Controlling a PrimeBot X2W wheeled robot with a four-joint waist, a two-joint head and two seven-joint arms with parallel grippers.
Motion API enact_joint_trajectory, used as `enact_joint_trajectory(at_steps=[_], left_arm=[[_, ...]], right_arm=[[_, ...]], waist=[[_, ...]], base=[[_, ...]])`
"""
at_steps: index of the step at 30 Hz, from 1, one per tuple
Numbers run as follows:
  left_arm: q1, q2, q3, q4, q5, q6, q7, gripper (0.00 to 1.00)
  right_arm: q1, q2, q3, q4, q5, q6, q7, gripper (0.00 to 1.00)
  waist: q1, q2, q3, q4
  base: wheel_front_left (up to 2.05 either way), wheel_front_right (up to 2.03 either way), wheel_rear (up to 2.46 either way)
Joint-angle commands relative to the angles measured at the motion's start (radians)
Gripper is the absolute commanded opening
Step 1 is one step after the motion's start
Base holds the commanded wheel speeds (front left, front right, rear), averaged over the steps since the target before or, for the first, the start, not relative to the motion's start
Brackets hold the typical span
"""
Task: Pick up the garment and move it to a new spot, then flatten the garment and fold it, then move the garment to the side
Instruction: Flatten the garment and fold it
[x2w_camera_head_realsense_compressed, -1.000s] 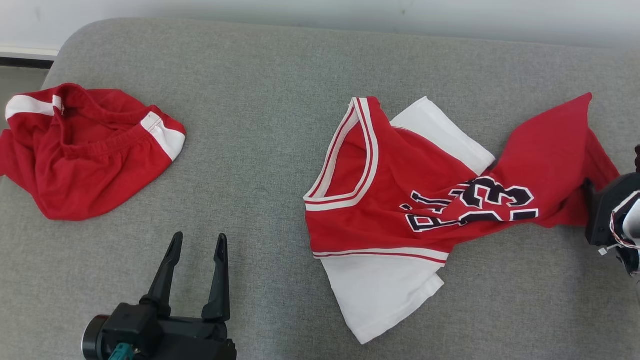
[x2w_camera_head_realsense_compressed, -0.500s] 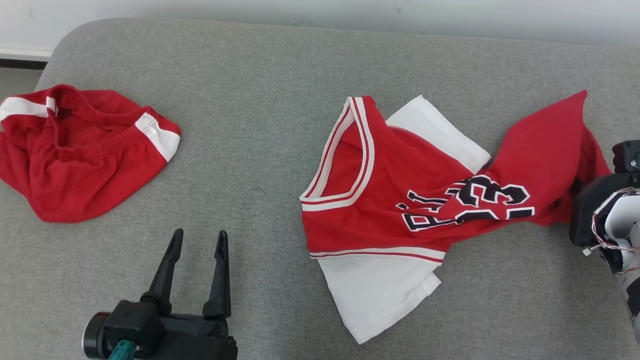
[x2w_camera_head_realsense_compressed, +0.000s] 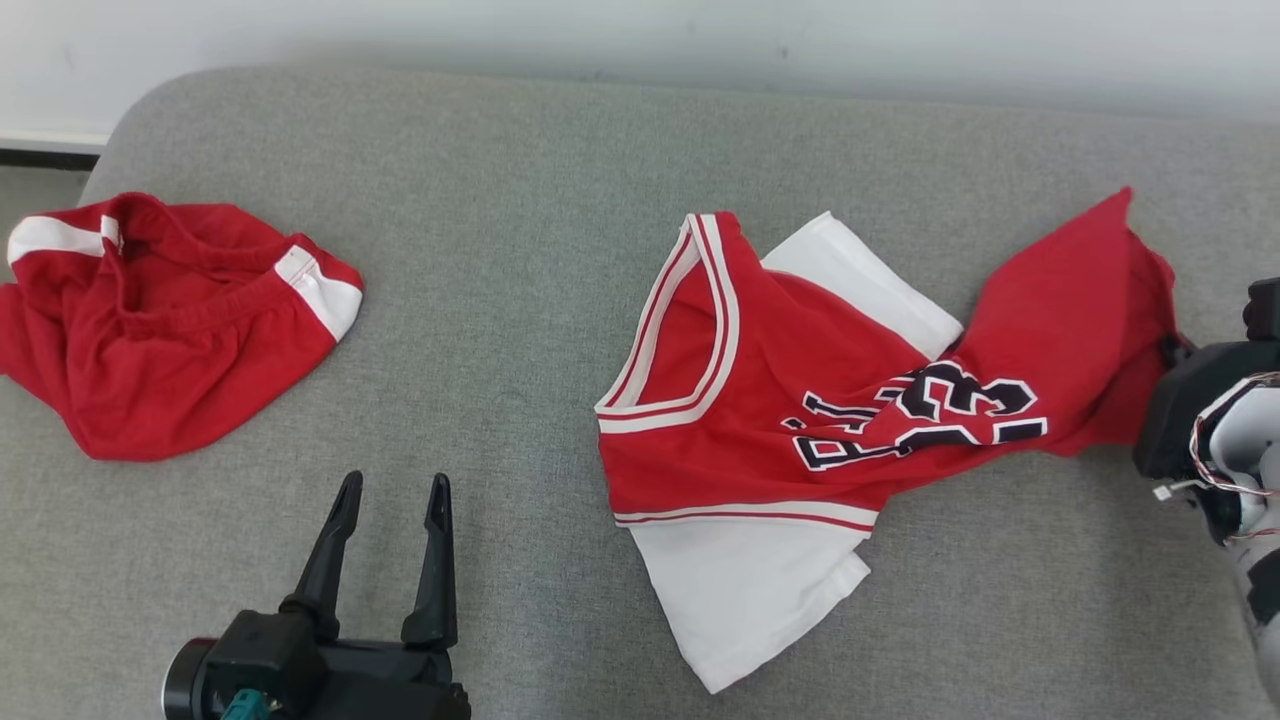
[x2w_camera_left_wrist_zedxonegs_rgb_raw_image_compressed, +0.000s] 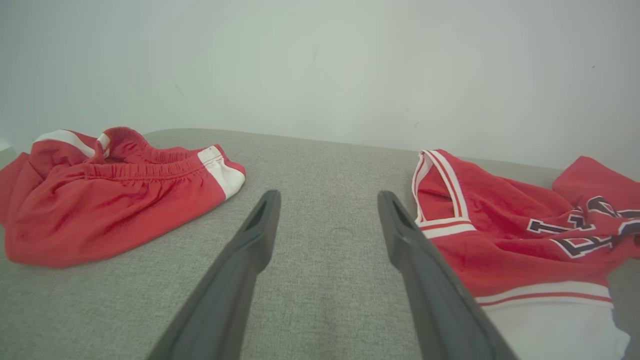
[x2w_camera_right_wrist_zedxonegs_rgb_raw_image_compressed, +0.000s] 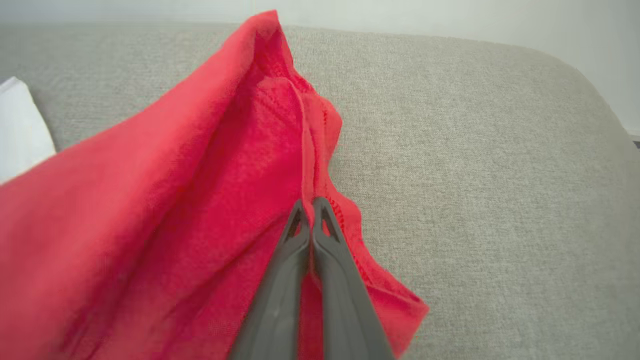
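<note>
— Jersey (x2w_camera_head_realsense_compressed: 800, 420) is lying where?
— Crumpled, right of centre on grey couch (x2w_camera_head_realsense_compressed: 520, 200). Right gripper (x2w_camera_right_wrist_zedxonegs_rgb_raw_image_compressed: 311, 204) is clamping its red edge.
— Other stuff?
— Red shorts (x2w_camera_head_realsense_compressed: 170, 320) are sitting far left, well apart. Left gripper (x2w_camera_head_realsense_compressed: 394, 485) is hanging between them, fingers spread.

Grey fabric couch (x2w_camera_head_realsense_compressed: 520, 260) against a plain pale wall (x2w_camera_head_realsense_compressed: 640, 30).

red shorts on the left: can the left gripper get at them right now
Probably yes: the left gripper is open and empty, with only bare grey cushion between it and the red shorts.
</note>
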Motion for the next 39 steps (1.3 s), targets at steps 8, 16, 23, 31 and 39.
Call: enact_joint_trajectory(at_steps=[8, 16, 23, 31, 39], left_arm=[[0.049, 0.001, 0.008, 0.002, -0.001, 0.011, 0.0, 1.0], [0.069, 0.001, 0.007, 0.001, -0.007, 0.016, 0.0, 1.0], [0.055, 0.001, 0.016, -0.001, -0.005, 0.013, 0.0, 1.0], [0.058, 0.001, 0.012, 0.007, -0.014, 0.012, 0.0, 1.0], [0.08, 0.001, 0.015, 0.003, -0.022, 0.021, 0.0, 1.0]], right_arm=[[0.189, -0.035, -0.01, -0.248, 0.175, 0.001, 0.039, 0.0], [0.467, -0.045, -0.178, -0.441, 0.166, 0.001, 0.098, 0.0], [0.586, 0.036, -0.302, -0.535, 0.062, 0.001, 0.229, 1.0], [0.586, 0.083, -0.327, -0.73, -0.062, 0.001, 0.275, 1.0], [0.638, 0.143, -0.18, -0.916, -0.054, 0.001, 0.378, 1.0]], waist=[[0.0, -0.0001, -0.068, -0.042], [0.0, -0.0001, -0.097, -0.068], [0.0, -0.0001, -0.099, -0.085], [0.0, -0.0001, -0.12, -0.083], [0.0, -0.0001, -0.14, -0.067]], base=[[0.0, 0.0, 0.0], [0.0, 0.0, 0.0], [0.0, 0.0, 0.0], [0.0, 0.0, 0.0], [0.0, 0.0, 0.0]])
